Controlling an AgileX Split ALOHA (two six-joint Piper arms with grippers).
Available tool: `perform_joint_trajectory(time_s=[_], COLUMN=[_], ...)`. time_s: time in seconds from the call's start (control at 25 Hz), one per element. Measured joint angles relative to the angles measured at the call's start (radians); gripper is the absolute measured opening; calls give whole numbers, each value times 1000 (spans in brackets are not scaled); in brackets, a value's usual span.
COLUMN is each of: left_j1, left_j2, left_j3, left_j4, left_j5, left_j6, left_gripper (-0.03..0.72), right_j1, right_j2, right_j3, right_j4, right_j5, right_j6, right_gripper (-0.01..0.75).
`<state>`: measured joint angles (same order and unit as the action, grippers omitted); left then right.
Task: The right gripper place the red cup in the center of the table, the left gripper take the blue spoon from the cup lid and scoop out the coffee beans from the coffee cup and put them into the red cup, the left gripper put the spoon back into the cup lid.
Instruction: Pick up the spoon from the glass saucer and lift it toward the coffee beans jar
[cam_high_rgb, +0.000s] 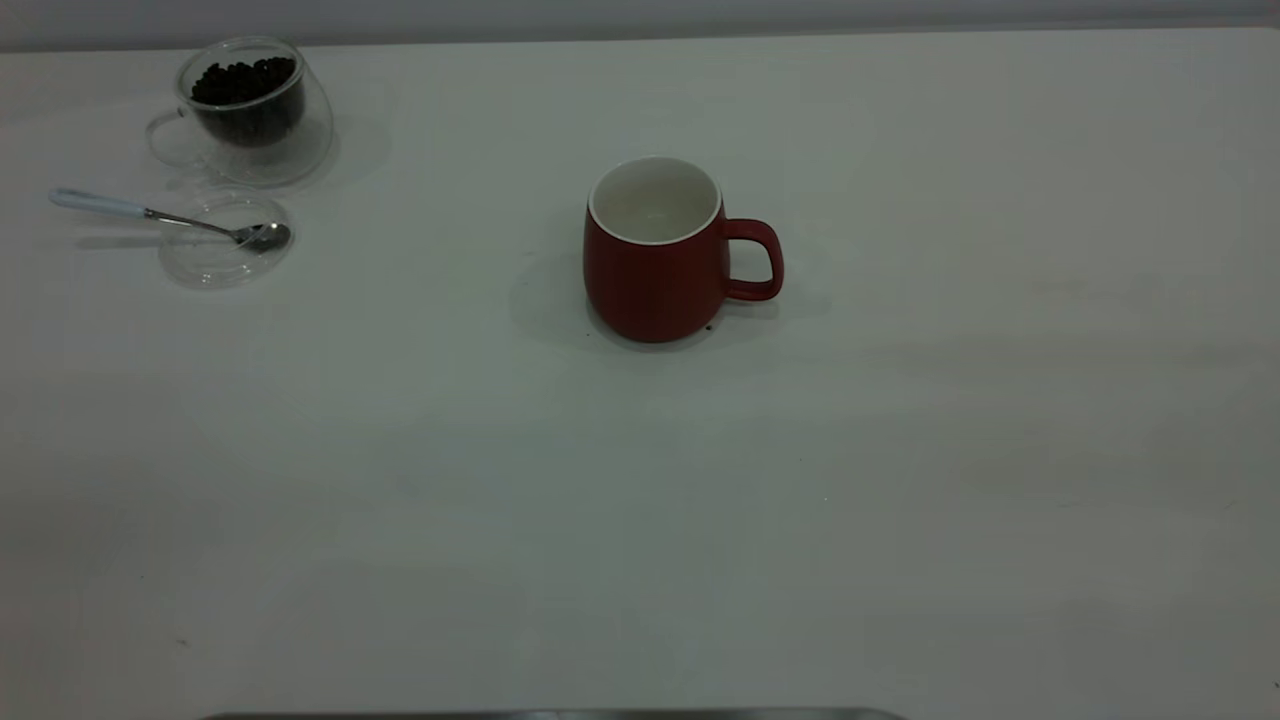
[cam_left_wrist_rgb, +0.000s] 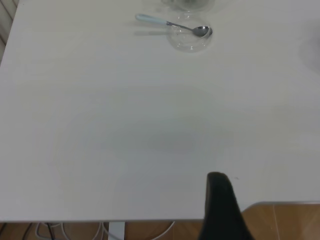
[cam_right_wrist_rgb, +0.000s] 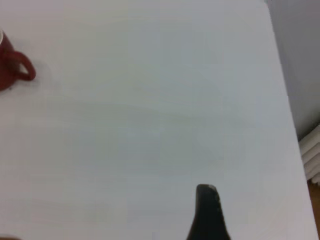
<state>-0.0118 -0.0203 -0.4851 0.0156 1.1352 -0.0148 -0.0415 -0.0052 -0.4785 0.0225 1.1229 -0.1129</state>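
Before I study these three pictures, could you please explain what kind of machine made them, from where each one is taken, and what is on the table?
A robot with two arms, each ending in a gripper, stands at a white table. The wide picture comes from a camera outside the rig; neither arm shows in it. The other two come from cameras on the arms' wrists. The dark shape at the edge of each is part of that arm's own gripper: left gripper, right gripper. Neither holds anything, and both are far from the objects.

On the table, a red cup stands upright near the middle; it looks empty. Toward one far corner stands a clear glass coffee cup with dark coffee beans inside. Beside it lies a clear cup lid, with the blue spoon resting across it, bowl in the lid.
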Motion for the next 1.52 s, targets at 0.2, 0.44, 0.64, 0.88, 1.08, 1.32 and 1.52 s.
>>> perform_joint_trajectory(time_s=[0.2,0.44,0.64,0.88,1.08,1.32,1.52], left_j1=[0,0,0,0,0,0,0], left_j2=[0,0,0,0,0,0,14], left_j3=[0,0,0,0,0,0,-11], left_j4=[0,0,0,0,0,0,0], left_j5=[0,0,0,0,0,0,-4], left_j6=[0,0,0,0,1,1,-37], left_gripper=[537,537,537,537,537,537,537], right_j1=[0,0,0,0,0,0,0], right_j2=[-11,-11,-11,-11,-11,-11,-11], right_j3=[1,3,3,3,3,3,3], right_j4=[3,17,17,17,18,18,18], right_j5=[0,4,4,4,4,4,4], right_j6=[-4,-22,-24,-25,-25,-25,-25], right_gripper=[590,590,590,590,590,590,590])
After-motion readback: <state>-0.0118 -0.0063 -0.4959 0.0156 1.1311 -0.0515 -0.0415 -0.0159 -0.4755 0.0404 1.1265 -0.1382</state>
